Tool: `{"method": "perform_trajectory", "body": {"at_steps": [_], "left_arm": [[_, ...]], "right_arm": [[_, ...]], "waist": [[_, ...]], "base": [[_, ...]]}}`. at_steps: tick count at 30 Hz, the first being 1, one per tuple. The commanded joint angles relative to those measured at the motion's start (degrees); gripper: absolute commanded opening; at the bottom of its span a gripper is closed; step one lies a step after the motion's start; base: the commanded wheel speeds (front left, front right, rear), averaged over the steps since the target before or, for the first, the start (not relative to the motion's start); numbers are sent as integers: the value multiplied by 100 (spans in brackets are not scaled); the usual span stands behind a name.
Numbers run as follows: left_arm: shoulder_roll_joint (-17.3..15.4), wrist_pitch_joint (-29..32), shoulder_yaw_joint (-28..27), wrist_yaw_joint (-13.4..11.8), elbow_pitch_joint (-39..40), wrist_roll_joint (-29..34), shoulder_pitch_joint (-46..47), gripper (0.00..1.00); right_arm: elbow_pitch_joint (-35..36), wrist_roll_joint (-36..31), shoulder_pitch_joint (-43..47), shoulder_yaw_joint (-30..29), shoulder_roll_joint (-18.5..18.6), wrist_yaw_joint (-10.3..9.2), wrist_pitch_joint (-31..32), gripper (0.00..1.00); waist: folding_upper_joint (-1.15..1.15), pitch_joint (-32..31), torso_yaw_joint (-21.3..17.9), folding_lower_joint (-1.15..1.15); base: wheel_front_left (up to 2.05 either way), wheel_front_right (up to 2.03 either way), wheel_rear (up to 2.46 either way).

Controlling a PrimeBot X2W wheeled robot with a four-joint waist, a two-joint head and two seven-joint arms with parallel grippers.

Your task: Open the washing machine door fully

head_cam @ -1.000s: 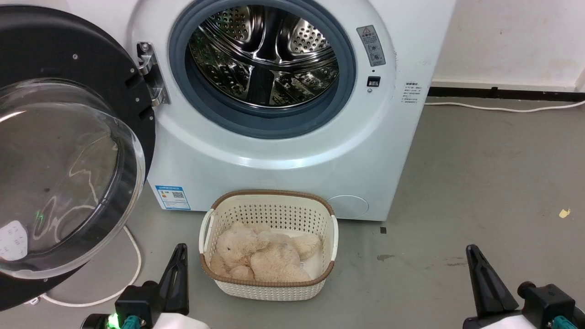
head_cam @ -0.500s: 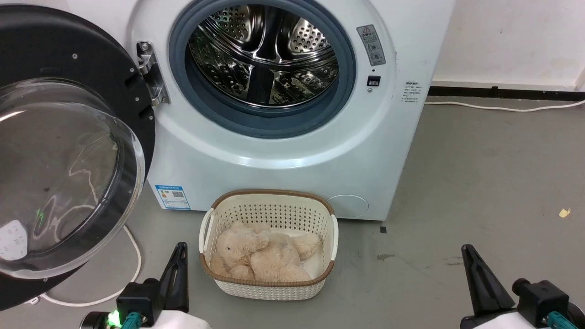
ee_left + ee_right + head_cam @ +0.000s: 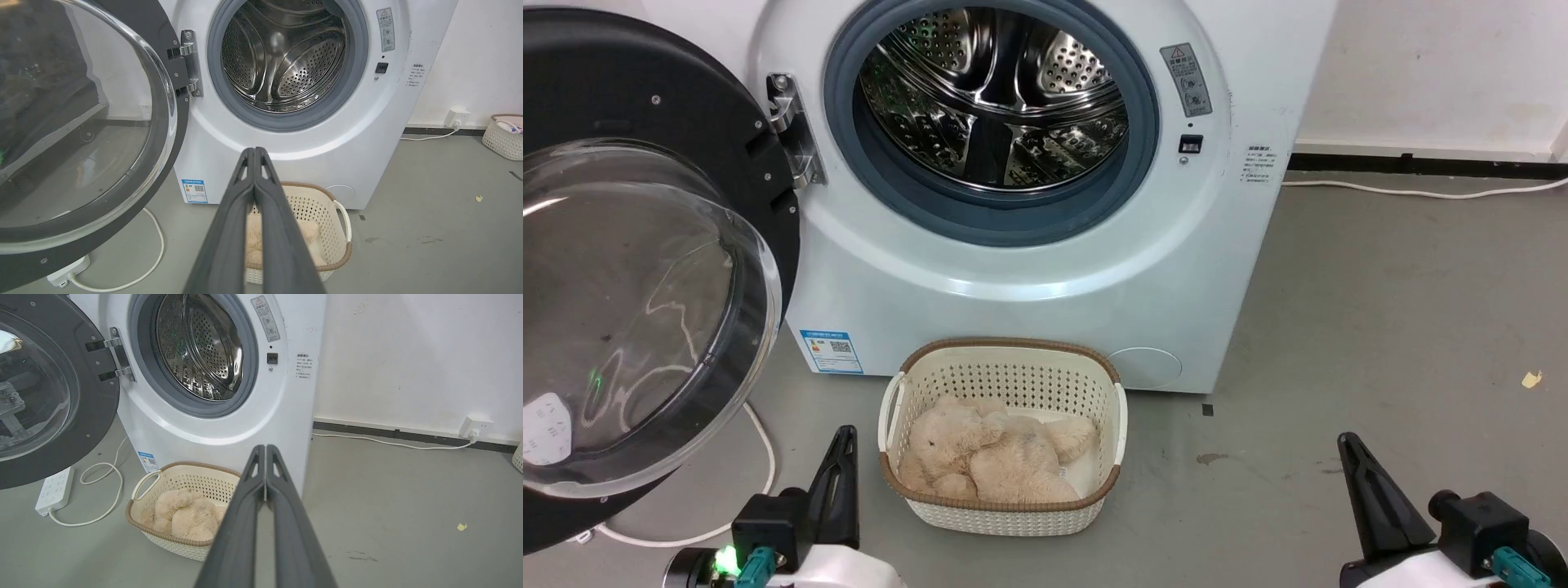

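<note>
The washing machine door (image 3: 645,278) with its black rim and bulging clear glass stands swung wide to the left on its steel hinge (image 3: 792,139). The white washing machine (image 3: 1045,269) shows its grey gasket and bare steel drum (image 3: 992,98). My left gripper (image 3: 845,437) sits low at the bottom left, shut on nothing, below and right of the door and apart from it. My right gripper (image 3: 1346,445) is shut and empty at the bottom right, over bare floor. The door (image 3: 81,134) and the left gripper (image 3: 254,152) also show in the left wrist view, the right gripper (image 3: 264,449) in the right.
A cream perforated basket (image 3: 1005,367) holding a beige plush toy (image 3: 996,457) stands on the floor in front of the washer, between my grippers. A white cable (image 3: 760,457) and power strip (image 3: 55,490) lie under the door. Another cable (image 3: 1421,193) runs along the wall.
Both grippers have shifted slightly: the right one a little to the left, the left one slightly forward. The door has not moved.
</note>
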State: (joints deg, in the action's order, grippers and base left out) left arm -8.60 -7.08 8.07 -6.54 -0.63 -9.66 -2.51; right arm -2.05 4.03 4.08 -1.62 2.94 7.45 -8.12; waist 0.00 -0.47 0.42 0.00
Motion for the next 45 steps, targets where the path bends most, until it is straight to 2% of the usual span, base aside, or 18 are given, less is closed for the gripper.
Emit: {"method": "perform_trajectory", "body": {"at_steps": [1,45], "left_arm": [[27,18,-45,29,18,58,61,0],[371,454,-526,423,47,631,181,0]], "right_arm": [[36,-37,-101,5,-3,2,21,0],[143,-268,-295,104,-5,3,520,0]], "waist": [[0,0,0,0],[0,30,-27,0]], "base": [[0,0,0],[0,0,0]]}}
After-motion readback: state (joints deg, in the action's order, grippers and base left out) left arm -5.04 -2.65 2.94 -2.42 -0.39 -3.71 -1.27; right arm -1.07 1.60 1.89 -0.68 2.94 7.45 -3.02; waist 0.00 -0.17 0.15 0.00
